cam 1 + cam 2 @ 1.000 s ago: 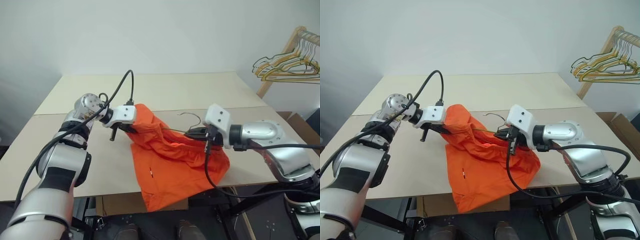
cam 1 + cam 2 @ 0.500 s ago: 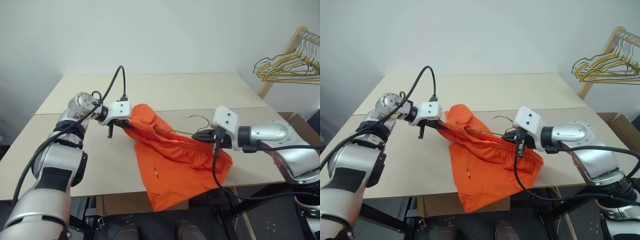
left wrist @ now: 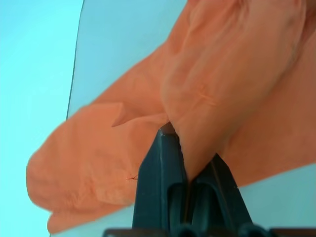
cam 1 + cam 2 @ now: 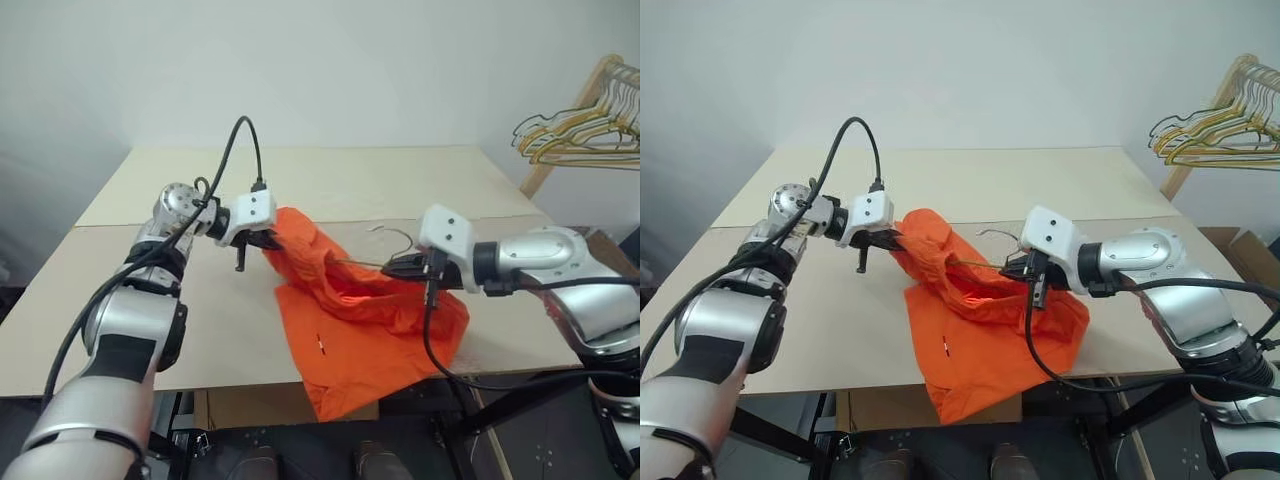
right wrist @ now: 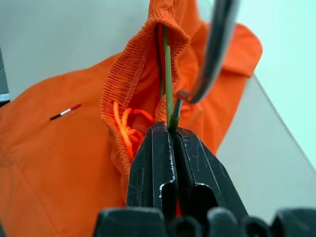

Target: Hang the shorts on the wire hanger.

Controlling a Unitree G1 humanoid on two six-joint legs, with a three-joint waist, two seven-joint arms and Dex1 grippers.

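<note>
The bright orange shorts (image 4: 360, 325) lie bunched on the table (image 4: 400, 180), with their lower part hanging over the front edge. My left gripper (image 4: 268, 242) is shut on a fold of their fabric at the upper left corner, and the left wrist view shows the cloth (image 3: 212, 84) pinched between the fingers. My right gripper (image 4: 392, 268) is shut on the thin wire hanger (image 5: 168, 74). The wire runs into the gathered waistband (image 5: 131, 79). The hanger's hook (image 4: 392, 236) sticks up above the shorts, and much of the rest of it is hidden inside the fabric.
A wooden rack at the far right carries a bunch of yellow and pale wire hangers (image 4: 585, 135). A cardboard box (image 4: 1240, 250) sits past the table's right side. The tabletop stretches bare behind and to the left of the shorts.
My left gripper has lifted its fold of the shorts a little and drawn it toward the right. My right gripper has kept its place with the hanger. The head view has shifted slightly.
</note>
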